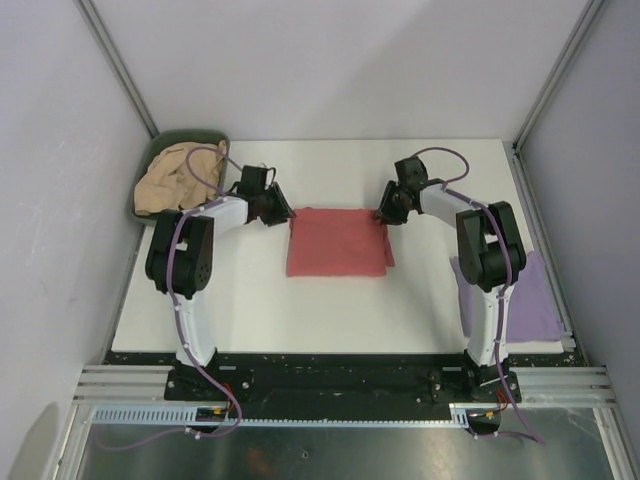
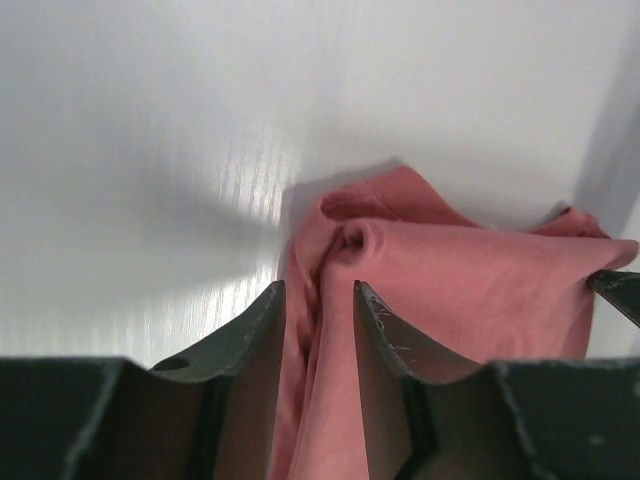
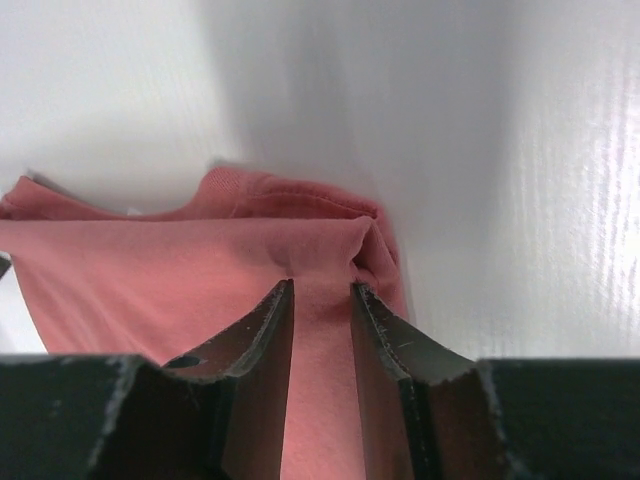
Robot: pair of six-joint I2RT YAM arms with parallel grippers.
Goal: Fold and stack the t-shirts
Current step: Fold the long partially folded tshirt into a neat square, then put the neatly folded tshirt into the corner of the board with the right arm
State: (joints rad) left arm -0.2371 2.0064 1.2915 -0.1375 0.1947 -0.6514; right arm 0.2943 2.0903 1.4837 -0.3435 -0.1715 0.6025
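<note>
The salmon-red t-shirt (image 1: 338, 242) lies folded into a rectangle in the middle of the white surface (image 1: 250, 310). The left gripper (image 1: 283, 212) is open at the cloth's far left corner and the right gripper (image 1: 383, 215) at its far right corner, with no fabric gripped between either pair of fingers. The tan-beige t-shirt (image 1: 172, 180) sits crumpled in the dark green bin (image 1: 195, 137) at far left. The lavender t-shirt (image 1: 535, 295) lies flat at the right edge.

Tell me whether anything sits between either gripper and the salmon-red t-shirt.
Nothing visible does. The left gripper and the right gripper are each open at the salmon-red t-shirt's two far corners.
</note>
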